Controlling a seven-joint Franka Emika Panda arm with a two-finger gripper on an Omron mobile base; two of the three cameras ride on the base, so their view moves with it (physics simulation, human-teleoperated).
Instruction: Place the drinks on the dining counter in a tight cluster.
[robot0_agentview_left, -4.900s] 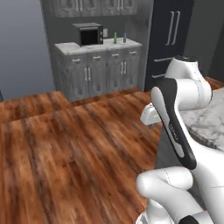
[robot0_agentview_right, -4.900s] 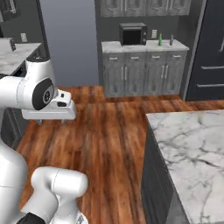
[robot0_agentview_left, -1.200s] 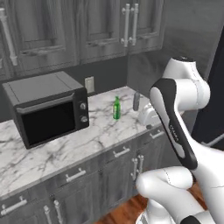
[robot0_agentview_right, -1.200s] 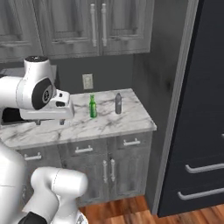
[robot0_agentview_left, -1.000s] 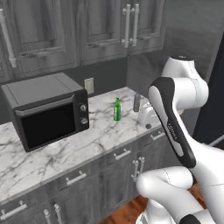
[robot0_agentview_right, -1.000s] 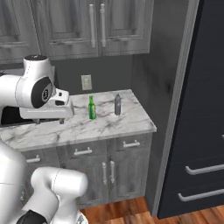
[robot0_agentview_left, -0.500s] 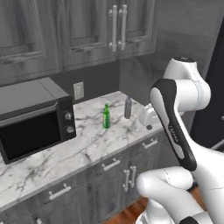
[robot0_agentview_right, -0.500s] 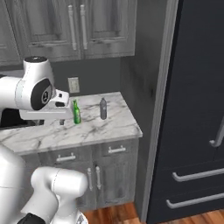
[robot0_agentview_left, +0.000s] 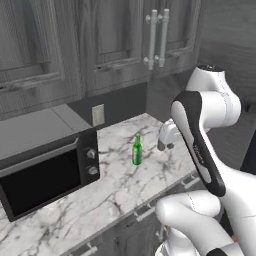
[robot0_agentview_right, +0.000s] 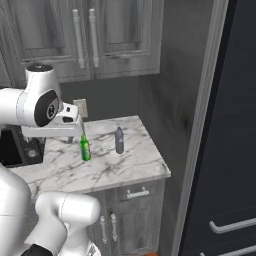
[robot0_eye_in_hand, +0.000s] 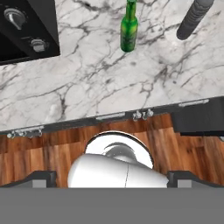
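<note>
Approach is the change over the last few seconds: the base has driven across the wooden floor up to the grey-veined marble desk (robot0_agentview_left: 120, 192), so the whole scene has grown in both base views while the things on it have kept their places. The slim green glass bottle (robot0_agentview_left: 137, 150) stands upright at centre frame in the left base view, just right of the black microwave (robot0_agentview_left: 45, 170). That puts the first drinks within likely reach, though nothing is lifted and every placing step lies ahead.

The pincer (robot0_eye_in_hand: 113, 177) is spread as wide as it goes and empty, its dark tips at the bottom corners of the hand view, poised above the desk's front edge and the wooden floor (robot0_eye_in_hand: 52, 148).

The right base view shows the small grey bottle (robot0_agentview_right: 119, 140) upright just right of the green one, the two apart, with a tall dark refrigerator front (robot0_agentview_right: 225, 150) at right frame. The hand view looks down on both: green at top centre, grey at upper right. In the left base view the white arm covers the spot right of the green bottle.
</note>
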